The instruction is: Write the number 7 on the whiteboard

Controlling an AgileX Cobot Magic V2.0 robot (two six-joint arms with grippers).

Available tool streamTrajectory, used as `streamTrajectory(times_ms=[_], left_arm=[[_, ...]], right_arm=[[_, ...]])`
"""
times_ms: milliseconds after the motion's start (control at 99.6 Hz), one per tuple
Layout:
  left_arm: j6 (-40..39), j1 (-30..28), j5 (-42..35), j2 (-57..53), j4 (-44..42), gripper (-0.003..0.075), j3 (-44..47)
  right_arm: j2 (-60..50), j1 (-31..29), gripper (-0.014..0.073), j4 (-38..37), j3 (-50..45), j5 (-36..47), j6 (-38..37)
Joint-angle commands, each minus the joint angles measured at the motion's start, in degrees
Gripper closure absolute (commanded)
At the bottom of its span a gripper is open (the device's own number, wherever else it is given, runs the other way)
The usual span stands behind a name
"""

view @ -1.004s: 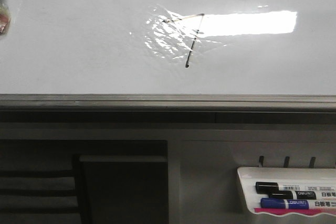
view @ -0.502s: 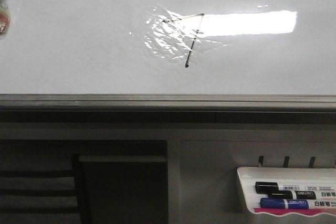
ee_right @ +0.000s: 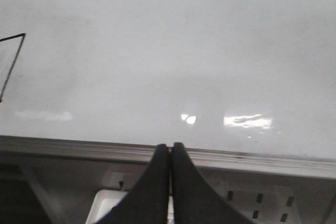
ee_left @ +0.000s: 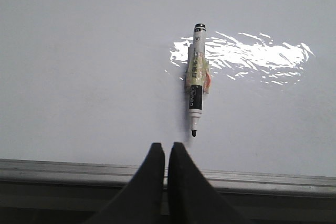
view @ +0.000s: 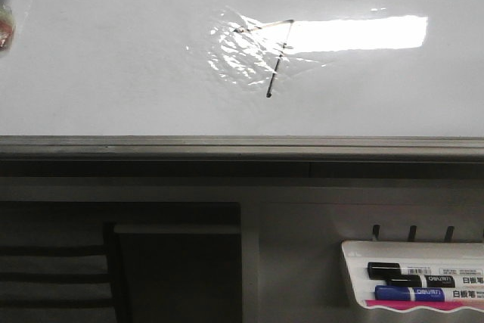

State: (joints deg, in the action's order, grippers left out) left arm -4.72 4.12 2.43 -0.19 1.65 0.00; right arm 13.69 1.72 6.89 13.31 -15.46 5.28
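Front view first: whiteboard (view: 113,73) filling the upper half, glossy, with a grey edge rail (view: 242,144) along its near side and a bright wrinkled glare patch toward the middle. Holds the number 7 (view: 274,54), thin and black, short top bar and long slanted stem, faint and broken where the glare crosses it. Looks the same as one second and half a second ago: no new stroke, no arm in front of the board. Suggests the writing is done and nothing further is being added.

Below the rail, lower right, a small white tray (view: 352,270) with two black markers (view: 408,270) and a blue marker (view: 412,293) lying in it.

Left wrist view: marker (ee_left: 196,80) lying on a small wrapped object on the whiteboard (ee_left: 79,66), tip uncapped and pointing toward the left hand (ee_left: 167,150), just beyond it and not touching. Left hand clenched on nothing, fingers pressed together over the rail. Reads as the pen set down after the figure.

Right wrist view: right hand (ee_right: 169,150) likewise clenched and empty, above the rail, with part of the number 7 (ee_right: 13,59) at the edge of the picture, well apart.

Smallest: a partly cut-off object at the front view's far left edge, too little showing to identify.
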Motion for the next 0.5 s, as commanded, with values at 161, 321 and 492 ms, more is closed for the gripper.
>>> streamTrajectory(times_ms=[161,321,492], left_arm=[[-0.59,0.59,-4.32,-1.73,0.51,0.0741,1.90],[-0.59,0.59,-4.32,-1.73,0.51,0.0741,1.90],[-0.59,0.59,-4.32,-1.73,0.51,0.0741,1.90]], right_arm=[[-11.23,-3.74,0.0665,-0.49,-10.57,15.11,0.32],[-15.43,-3.82,0.0665,-0.49,-15.04,17.42,0.32],[-15.43,-3.82,0.0665,-0.49,-15.56,19.02,0.32]])
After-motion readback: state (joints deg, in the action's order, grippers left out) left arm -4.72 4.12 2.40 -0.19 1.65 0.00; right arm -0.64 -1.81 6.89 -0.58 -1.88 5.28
